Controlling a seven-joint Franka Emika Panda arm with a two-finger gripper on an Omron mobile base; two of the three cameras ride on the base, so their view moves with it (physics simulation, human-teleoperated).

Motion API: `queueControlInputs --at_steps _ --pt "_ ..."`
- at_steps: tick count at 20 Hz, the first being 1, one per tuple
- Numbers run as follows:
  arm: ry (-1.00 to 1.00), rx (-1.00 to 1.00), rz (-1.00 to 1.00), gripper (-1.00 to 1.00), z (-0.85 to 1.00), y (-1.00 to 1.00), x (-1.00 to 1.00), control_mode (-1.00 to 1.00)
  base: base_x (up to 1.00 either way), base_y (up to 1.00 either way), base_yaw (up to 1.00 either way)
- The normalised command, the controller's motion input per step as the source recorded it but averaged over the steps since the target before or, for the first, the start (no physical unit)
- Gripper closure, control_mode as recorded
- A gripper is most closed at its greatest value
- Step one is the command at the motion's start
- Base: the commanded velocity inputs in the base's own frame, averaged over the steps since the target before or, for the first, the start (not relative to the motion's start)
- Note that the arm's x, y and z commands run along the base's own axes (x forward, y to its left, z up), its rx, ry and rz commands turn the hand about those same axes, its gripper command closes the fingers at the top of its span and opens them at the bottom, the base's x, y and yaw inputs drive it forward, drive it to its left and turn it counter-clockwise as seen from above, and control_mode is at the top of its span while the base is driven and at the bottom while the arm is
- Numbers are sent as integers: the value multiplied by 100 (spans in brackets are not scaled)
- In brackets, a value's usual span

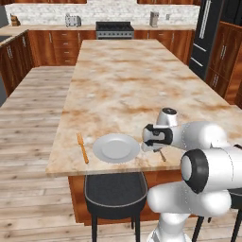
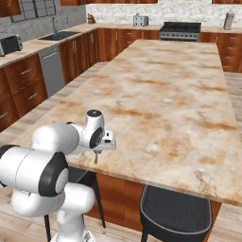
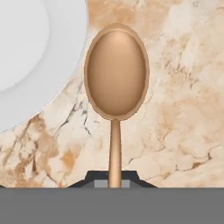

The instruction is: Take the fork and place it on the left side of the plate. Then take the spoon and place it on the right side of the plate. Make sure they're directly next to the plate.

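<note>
Small brown oval-bowled spoon point(image 3: 116, 74) sits just right of the round pale grey-white plate point(image 3: 26, 65), its handle pinched in the closed two-finger gripper point(image 1: 152, 145).
Lower it flat onto the marbled counter point(image 1: 132, 80), bowl beside the rim, then release; orange-tan fork point(image 1: 82, 147) lies left.

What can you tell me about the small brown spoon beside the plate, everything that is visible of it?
The small brown wood-like spoon has a smooth oval bowl, hollow side up, and a thin straight handle. It lies over the marbled beige counter, close beside the pale round plate; its bowl nearly meets the rim. The handle runs between the gripper fingertips; contact is unclear.
</note>
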Motion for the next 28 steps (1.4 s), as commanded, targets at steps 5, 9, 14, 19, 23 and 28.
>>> queueControlInputs --at_steps 5,9,14,19,23,28 --pt "15 2 -12 100 -11 3 51 -100 0 0 0" --pt "7 10 -13 100 -25 5 40 -100 0 0 0" --pt "12 12 -13 100 -31 11 23 -100 0 0 0" --pt "-1 2 -10 100 -25 12 25 -100 0 0 0" --pt "-5 0 -9 100 -30 10 27 -100 0 0 0" --pt "0 0 -7 100 -24 0 29 -100 0 0 0"
